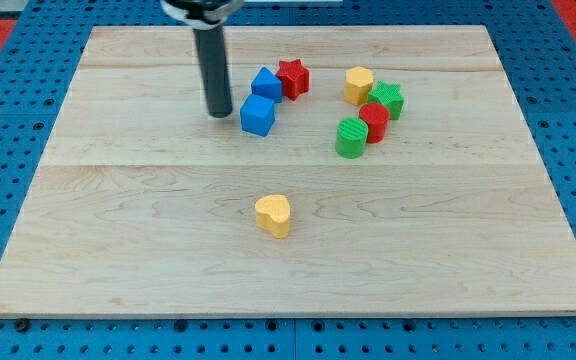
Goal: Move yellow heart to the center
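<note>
The yellow heart (274, 215) lies on the wooden board (118, 240), a little below the board's middle. My tip (219, 113) is at the end of the dark rod in the upper left part of the board, well above and to the left of the yellow heart. It stands just left of the blue cube (257, 115), with a small gap between them.
A second blue block (266, 84) and a red star (293, 77) sit above the blue cube. To the right lies a cluster: a yellow hexagon-like block (359, 85), a green star (388, 99), a red cylinder (373, 122) and a green cylinder (351, 138).
</note>
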Robot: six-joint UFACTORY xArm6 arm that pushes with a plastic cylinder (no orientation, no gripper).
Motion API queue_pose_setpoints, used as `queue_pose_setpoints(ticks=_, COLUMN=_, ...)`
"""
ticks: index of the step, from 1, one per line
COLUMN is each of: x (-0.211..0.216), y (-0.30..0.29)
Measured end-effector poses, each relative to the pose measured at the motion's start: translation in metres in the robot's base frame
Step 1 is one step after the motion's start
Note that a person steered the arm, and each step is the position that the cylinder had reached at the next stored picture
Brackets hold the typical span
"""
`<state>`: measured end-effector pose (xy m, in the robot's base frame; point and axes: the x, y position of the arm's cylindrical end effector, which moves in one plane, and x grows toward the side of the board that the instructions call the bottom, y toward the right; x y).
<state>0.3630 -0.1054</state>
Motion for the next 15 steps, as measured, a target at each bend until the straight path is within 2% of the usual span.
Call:
queue_pose_setpoints(ticks=1, x=0.043, y=-0.034)
queue_pose_setpoints(ticks=2, x=0.099, y=-0.036)
queue_pose_setpoints(ticks=3, x=0.142, y=-0.014)
queue_pose_setpoints(ticks=5, x=0.204, y=0.076)
queue_pose_setpoints(ticks=6, x=0.216, y=0.109)
queue_pose_setpoints(ticks=9, x=0.130, y=0.082)
queue_pose_setpoints(ticks=10, x=0.138, y=0.083)
queue_pose_setpoints(ticks=11, x=0.167, y=0.078)
queue_pose_setpoints(ticks=12, x=0.157, y=0.050)
queue_pose_setpoints(ticks=14, x=0.090, y=0.061)
queue_pose_setpoints(ticks=15, x=0.084, y=0.061)
